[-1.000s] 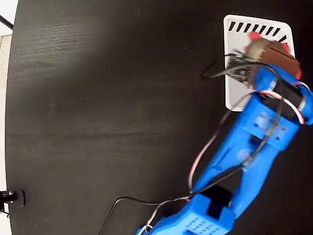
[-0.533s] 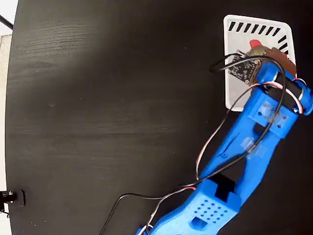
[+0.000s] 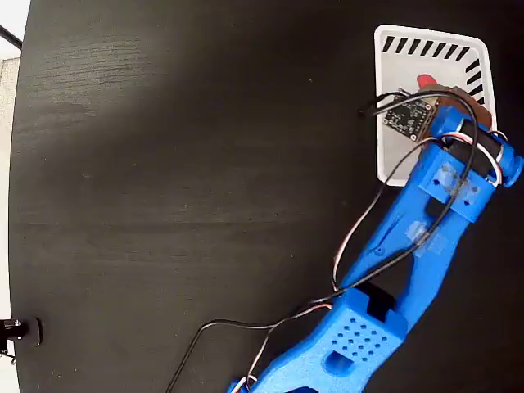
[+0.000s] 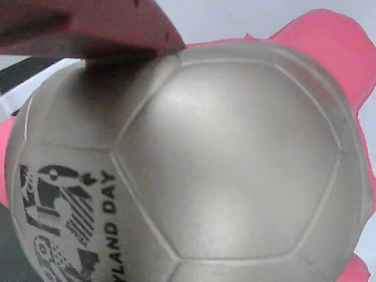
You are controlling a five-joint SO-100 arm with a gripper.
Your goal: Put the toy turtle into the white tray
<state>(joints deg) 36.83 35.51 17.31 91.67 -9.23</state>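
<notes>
Toy turtle (image 4: pixel 223 164) over white tray (image 3: pixel 393 61); pincer (image 3: pixel 442 92) grip unclear.

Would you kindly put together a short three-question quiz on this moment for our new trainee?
1. True or false: the toy turtle lies on the bare black table, away from the white tray.
2. In the wrist view, what fills most of the picture? A) the turtle's domed shell B) a cable C) an empty tray
3. Fill in: the printed mark on the shell is ____ in colour.

Key: 1 false, it is over the tray, under the gripper. 2 A. 3 dark.
</notes>
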